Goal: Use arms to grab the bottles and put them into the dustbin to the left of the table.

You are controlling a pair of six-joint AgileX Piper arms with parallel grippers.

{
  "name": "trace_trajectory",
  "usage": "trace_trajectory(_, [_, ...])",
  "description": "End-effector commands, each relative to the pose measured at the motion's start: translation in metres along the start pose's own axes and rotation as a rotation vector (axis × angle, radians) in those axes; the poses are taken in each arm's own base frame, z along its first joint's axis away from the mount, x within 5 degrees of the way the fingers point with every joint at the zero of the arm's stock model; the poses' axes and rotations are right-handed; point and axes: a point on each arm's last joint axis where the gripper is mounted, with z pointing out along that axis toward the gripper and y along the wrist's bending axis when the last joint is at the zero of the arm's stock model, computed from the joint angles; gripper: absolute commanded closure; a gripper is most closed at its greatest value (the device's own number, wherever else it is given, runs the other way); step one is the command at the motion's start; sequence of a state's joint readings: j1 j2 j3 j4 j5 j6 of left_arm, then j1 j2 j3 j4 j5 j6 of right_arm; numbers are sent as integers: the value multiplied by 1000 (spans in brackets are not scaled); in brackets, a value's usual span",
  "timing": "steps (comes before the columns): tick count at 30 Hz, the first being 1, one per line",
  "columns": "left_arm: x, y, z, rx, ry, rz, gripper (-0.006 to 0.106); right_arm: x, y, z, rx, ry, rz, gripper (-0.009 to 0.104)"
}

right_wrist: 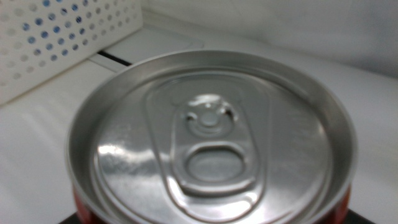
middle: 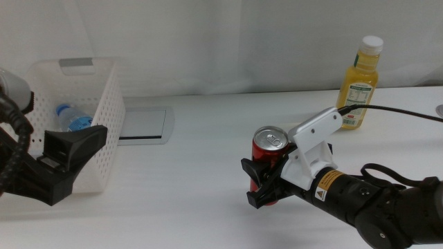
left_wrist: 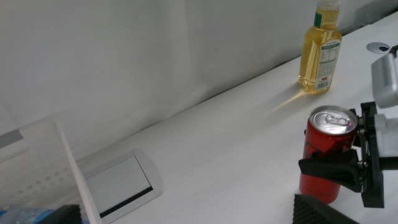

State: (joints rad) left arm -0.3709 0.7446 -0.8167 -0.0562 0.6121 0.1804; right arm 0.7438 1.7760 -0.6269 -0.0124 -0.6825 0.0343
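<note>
A red aluminium drink can with a silver top (middle: 270, 153) is held just above the table, mid-table, and the right gripper (middle: 265, 184) is clamping its black jaws around it. Behind it, well apart, the tall yellow juice bottle with a white cap (middle: 360, 83) is standing upright on the white tabletop (middle: 201, 187). The small clear water bottle with a blue cap (middle: 72, 116) is lying inside the white perforated plastic dustbin (middle: 104, 131), beside the grey inset plate (middle: 142, 124). The left gripper (middle: 69, 160) is hanging open before the dustbin. All three views are showing the can's pull-tab (right_wrist: 210, 149).
</note>
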Motion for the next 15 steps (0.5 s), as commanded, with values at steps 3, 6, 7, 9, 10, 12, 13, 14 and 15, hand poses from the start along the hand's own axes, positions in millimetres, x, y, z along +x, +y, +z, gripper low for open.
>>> trace_trajectory(3, [1, -1, 0, 7, -5, -4, 13, -4, 1, 6, -6, -42, -8, 97])
trace_trajectory(6, [1, -1, 0, 7, -5, -4, 13, -1, 1, 8, -8, -30, -10, 97])
trace_trajectory(7, [1, -1, 0, 7, -5, -4, 13, 0, 2, 8, -10, -22, -13, 97])
trace_trajectory(9, [1, -1, 0, 7, -5, -4, 13, 2, 2, 8, -18, -2, 1, 96])
trace_trajectory(10, [1, -1, 0, 7, -5, -4, 13, 3, 3, 8, -26, 3, 2, 95])
trace_trajectory(12, [1, -1, 0, 7, -5, -4, 13, 4, 5, 8, -53, 12, -13, 90])
trace_trajectory(13, [1, -1, 0, 7, -5, -4, 13, 4, 6, 8, -62, 12, -24, 87])
trace_trajectory(14, [1, -1, 0, 7, -5, -4, 13, 4, 7, 8, -65, 12, -28, 83])
trace_trajectory(15, [1, -1, 0, 7, -5, -4, 13, 4, 7, 8, -66, 12, -29, 76])
